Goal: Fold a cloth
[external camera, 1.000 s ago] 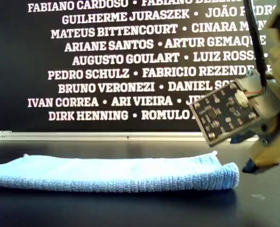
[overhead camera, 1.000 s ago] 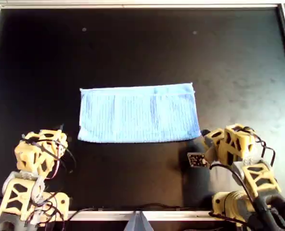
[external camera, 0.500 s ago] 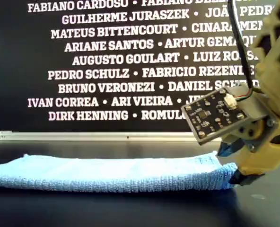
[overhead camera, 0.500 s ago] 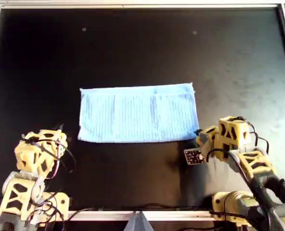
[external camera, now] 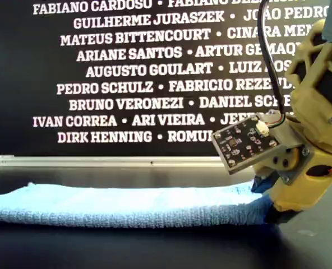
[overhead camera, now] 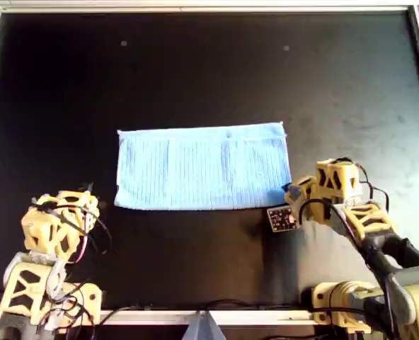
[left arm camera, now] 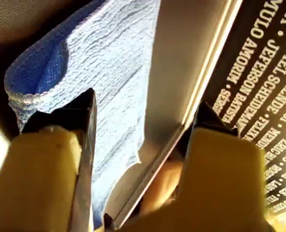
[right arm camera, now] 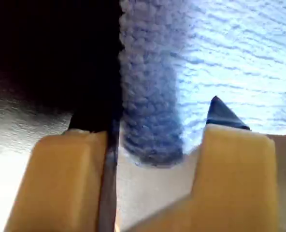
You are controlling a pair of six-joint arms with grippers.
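The light blue cloth point(overhead camera: 204, 168) lies folded into a flat rectangle in the middle of the black table, its folded edge facing the arms. My second gripper point(overhead camera: 289, 193) is open at the cloth's near corner on the overhead view's right. In the second wrist view its jaws point(right arm camera: 155, 121) straddle the thick folded edge of the cloth point(right arm camera: 152, 96). The exterior view shows this gripper point(external camera: 268, 199) low at the cloth's end point(external camera: 127, 204). My first gripper point(overhead camera: 75, 205) is open and empty, apart from the cloth at the overhead view's lower left. Its wrist view point(left arm camera: 147, 108) looks along the cloth point(left arm camera: 114, 63).
A metal rail point(overhead camera: 195, 7) frames the black table. A dark banner with white names point(external camera: 155, 73) stands behind the far rail. A small circuit board point(overhead camera: 280, 218) juts from the second arm's wrist, and also shows in the exterior view point(external camera: 247, 143).
My second gripper has moved forward and down to the cloth's near corner, and its jaws now straddle the folded edge. The first arm and the cloth have not moved.
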